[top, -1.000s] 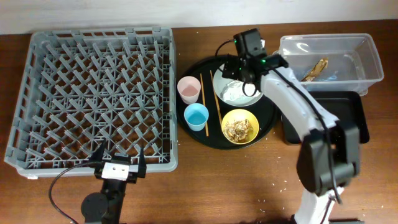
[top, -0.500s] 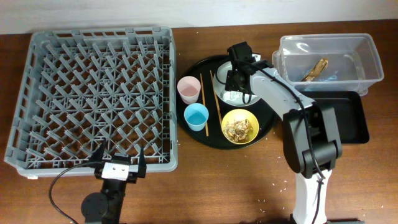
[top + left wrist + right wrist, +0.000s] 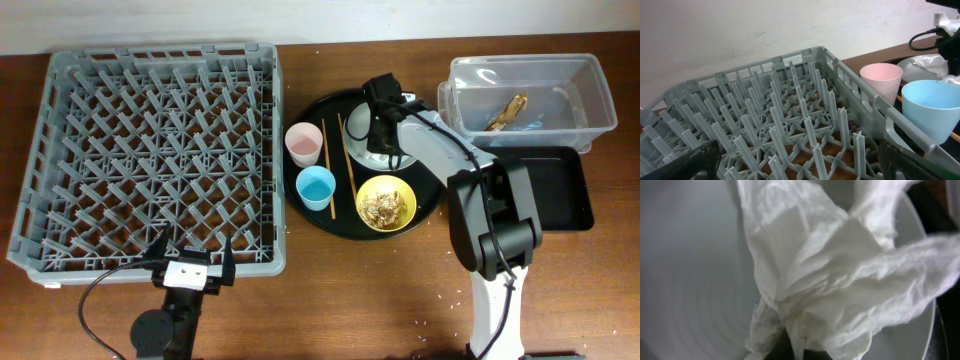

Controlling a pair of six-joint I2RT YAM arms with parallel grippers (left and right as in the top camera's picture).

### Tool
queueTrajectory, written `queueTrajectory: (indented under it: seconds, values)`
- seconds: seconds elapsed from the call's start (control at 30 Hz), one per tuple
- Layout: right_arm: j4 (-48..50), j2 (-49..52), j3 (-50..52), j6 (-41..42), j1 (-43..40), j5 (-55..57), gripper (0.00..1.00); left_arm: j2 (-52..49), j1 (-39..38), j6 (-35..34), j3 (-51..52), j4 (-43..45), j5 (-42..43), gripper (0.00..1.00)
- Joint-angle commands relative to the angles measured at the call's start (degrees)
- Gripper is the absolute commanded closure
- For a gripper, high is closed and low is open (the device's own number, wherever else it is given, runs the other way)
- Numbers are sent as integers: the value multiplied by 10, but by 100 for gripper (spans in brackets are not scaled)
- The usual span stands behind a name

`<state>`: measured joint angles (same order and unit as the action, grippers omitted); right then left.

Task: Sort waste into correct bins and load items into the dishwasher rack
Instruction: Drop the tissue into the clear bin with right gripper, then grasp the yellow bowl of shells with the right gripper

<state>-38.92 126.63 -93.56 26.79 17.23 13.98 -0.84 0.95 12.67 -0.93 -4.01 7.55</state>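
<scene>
Sitting low over the pale round plate (image 3: 690, 290) at the far side of the round black tray (image 3: 345, 225), the right gripper (image 3: 374, 128) is right at the crumpled white napkin (image 3: 840, 265). The napkin lies on that plate and fills most of the right wrist view, and its folds hide much of the fingers, but the jaws are closed and have the paper. On the same round tray stand the pink cup (image 3: 303, 143) and, nearer the front, the blue cup (image 3: 316, 187), both upright and just beside each other. The two wooden chopsticks (image 3: 347, 158) lie lengthwise between the cups and the plate, one close to the cups and one close to the plate. The yellow bowl (image 3: 361, 205) sits at the tray's near right, holding the brownish food scraps (image 3: 385, 207). To the right on the worktop (image 3: 400, 300), the clear plastic tub (image 3: 530, 63) holds the brown-and-gold wrapper (image 3: 507, 112). The shallow black tray (image 3: 565, 195) lies just in front of the tub, partly covered by the right arm. The grey dishwasher rack (image 3: 160, 150) takes up the left side. The left gripper (image 3: 193, 258) rests at the rack's near edge, its fingers spread wide with nothing held between them.
</scene>
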Motion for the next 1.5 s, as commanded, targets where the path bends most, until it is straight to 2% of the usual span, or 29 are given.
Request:
queueTrajectory:
  seconds: [0.0,0.2,0.3,0.5,0.77,0.8,0.83,0.87,0.9,0.93,1.0,1.1,1.2,1.33,1.47]
  values:
    - [-52,-23,-71,-11,-7,-31,96,4,3,7,4,1,6,1]
    - [-193,-83,-237,-19,-50,-31,96,4,3,7,4,1,6,1]
    - [-235,-97,-282,-26,-95,-30,96,4,3,7,4,1,6,1]
    - [-242,-87,-285,-26,-198,-45,96,4,3,7,4,1,6,1]
    - [-191,-31,-278,-26,-244,-63,94,4,3,7,4,1,6,1]
    - [-188,-25,-278,-26,-244,-63,92,4,3,7,4,1,6,1]
    - [-184,-19,-278,-26,-244,-63,79,4,3,7,4,1,6,1]
    - [-183,-18,-278,-26,-244,-63,55,4,3,7,4,1,6,1]
    - [-182,-18,-278,-26,-244,-63,46,4,3,7,4,1,6,1]
    - [-182,-18,-278,-26,-244,-63,38,4,3,7,4,1,6,1]
    - [-183,-20,-280,-26,-244,-63,30,4,3,7,4,1,6,1]
    - [-198,-29,-280,-26,-244,-66,27,4,3,7,4,1,6,0]
    - [-227,-56,-283,-45,-244,-114,28,4,3,7,4,1,6,0]
    - [-264,-123,-283,-63,-239,-183,28,4,3,7,4,1,6,1]
    - [-331,-213,-283,-85,-210,-194,28,4,3,7,4,1,6,0]
